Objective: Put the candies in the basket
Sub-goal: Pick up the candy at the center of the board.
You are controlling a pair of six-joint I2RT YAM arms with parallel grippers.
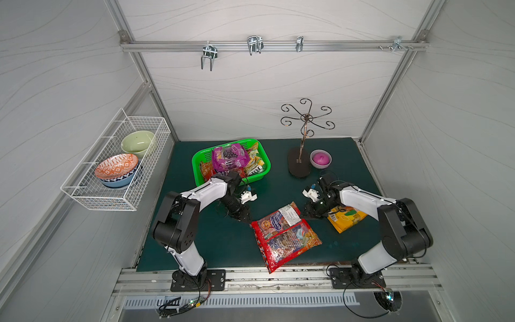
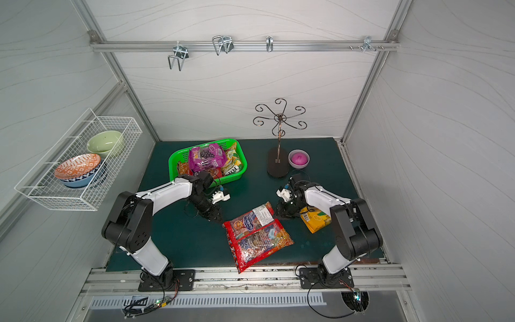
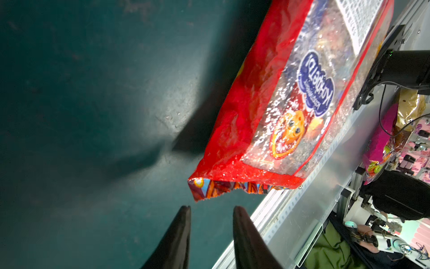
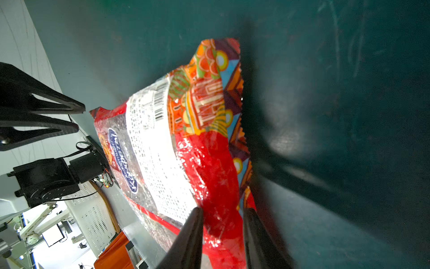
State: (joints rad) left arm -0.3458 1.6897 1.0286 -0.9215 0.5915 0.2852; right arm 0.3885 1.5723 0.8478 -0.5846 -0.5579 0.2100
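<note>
Right gripper (image 4: 223, 210): your fingers stand close on either side of the red bag's (image 4: 209, 163) edge, with film between them. Whether they pinch it yet, you cannot tell.
Left gripper (image 3: 211, 207): slightly parted, empty, just short of another corner of the bag.
Judged reason: a wide, floppy bag wants a hold at two corners.
Red bag: lower centre in both top views.
Yellow bag (image 1: 347, 221): just right of it.
Basket (image 1: 195, 167): upper left of the mat (image 1: 209, 242), holding the purple bag (image 1: 230, 159) and others.

Red bag (image 4: 181, 149) — between claw (image 4: 223, 209) tips
</note>
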